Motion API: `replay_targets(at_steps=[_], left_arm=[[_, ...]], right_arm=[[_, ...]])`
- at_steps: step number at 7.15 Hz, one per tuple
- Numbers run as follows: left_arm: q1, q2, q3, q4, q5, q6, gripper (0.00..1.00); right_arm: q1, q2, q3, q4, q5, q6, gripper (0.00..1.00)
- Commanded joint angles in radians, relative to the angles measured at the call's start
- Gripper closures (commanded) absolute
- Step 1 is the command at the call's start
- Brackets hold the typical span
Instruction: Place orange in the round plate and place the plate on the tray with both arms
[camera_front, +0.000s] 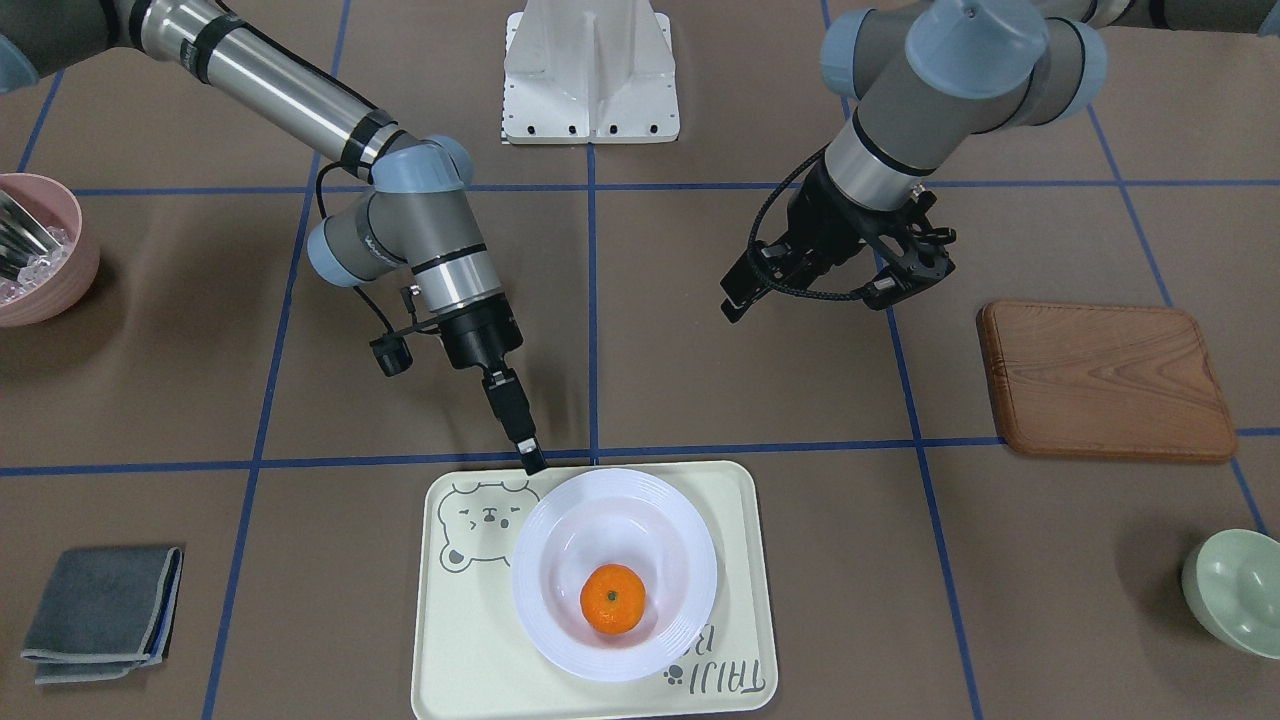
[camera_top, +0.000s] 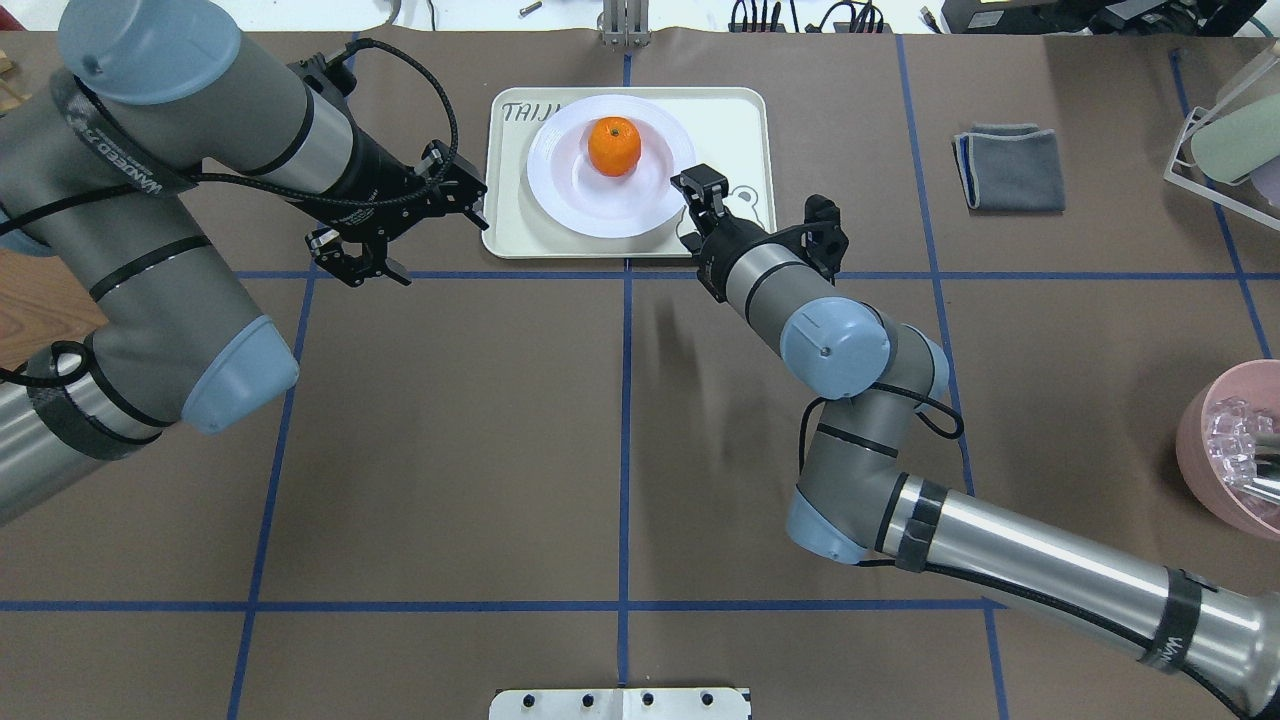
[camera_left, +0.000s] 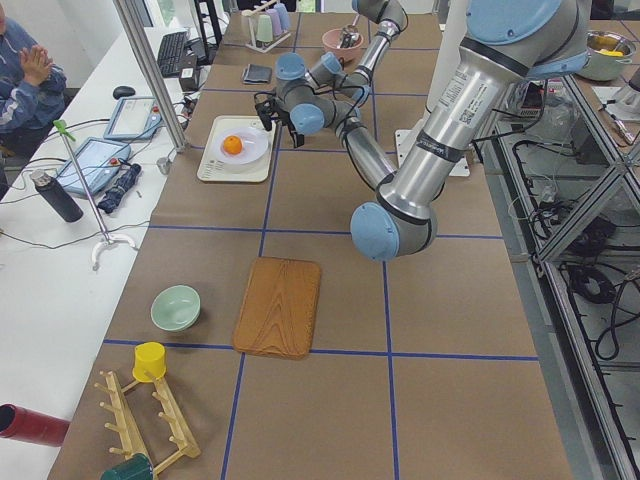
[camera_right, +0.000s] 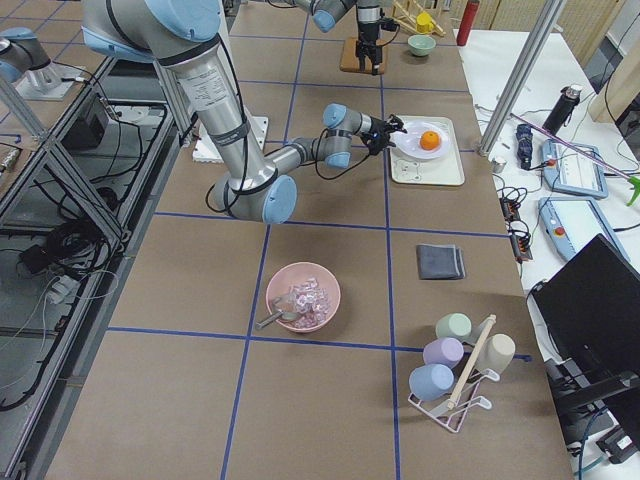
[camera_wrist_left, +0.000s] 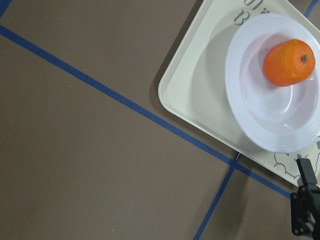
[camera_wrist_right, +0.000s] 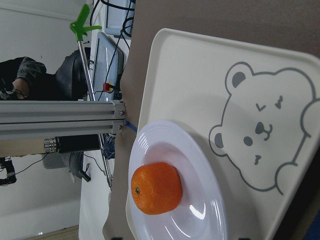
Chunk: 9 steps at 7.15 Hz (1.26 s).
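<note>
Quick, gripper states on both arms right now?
Left gripper: open, holding nothing.
Right gripper: looks open, holding nothing, tips beside the round plate.

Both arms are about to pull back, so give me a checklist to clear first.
1. Orange sits in the plate: ok.
2. Plate lies fully on the tray: ok.
3. Left gripper open and off to the side of the tray: ok.
4. Right gripper open: ok.
5. Right gripper free of the plate: ok; its tip is at the tray's edge, close to the plate's rim.
</note>
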Motion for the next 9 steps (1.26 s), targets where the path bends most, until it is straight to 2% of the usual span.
replay_targets(at_steps=[1, 2, 3, 4, 5, 6, 7, 8, 9], left_arm=[[-0.006, 0.003, 0.0, 0.0, 0.002, 0.001, 0.03], [-0.017, 0.013, -0.003, 0.002, 0.001, 0.051, 0.03], [-0.037, 0.048, -0.003, 0.0, 0.001, 0.119, 0.03], [-0.07, 0.093, -0.005, 0.0, 0.001, 0.215, 0.03], [-0.113, 0.192, -0.034, -0.003, -0.001, 0.391, 0.03], [-0.19, 0.269, -0.042, -0.005, -0.005, 0.578, 0.03], [-0.247, 0.332, -0.042, -0.003, -0.013, 0.739, 0.03], [-0.3, 0.384, -0.034, 0.0, -0.002, 0.912, 0.03], [-0.369, 0.433, -0.014, 0.003, -0.008, 1.122, 0.03]], right_arm=[[-0.001, -0.127, 0.208, -0.055, 0.085, -0.051, 0.0], [0.01, -0.192, 0.291, -0.057, 0.113, -0.087, 0.0], [0.071, -0.198, 0.298, -0.058, 0.233, -0.138, 0.0], [0.158, -0.204, 0.295, -0.061, 0.405, -0.214, 0.0], [0.264, -0.208, 0.285, -0.096, 0.601, -0.356, 0.0], [0.377, -0.211, 0.281, -0.209, 0.791, -0.563, 0.0], [0.494, -0.211, 0.284, -0.344, 0.942, -0.821, 0.0], [0.583, -0.233, 0.283, -0.462, 1.048, -1.117, 0.0], [0.651, -0.311, 0.284, -0.523, 1.092, -1.409, 0.0]])
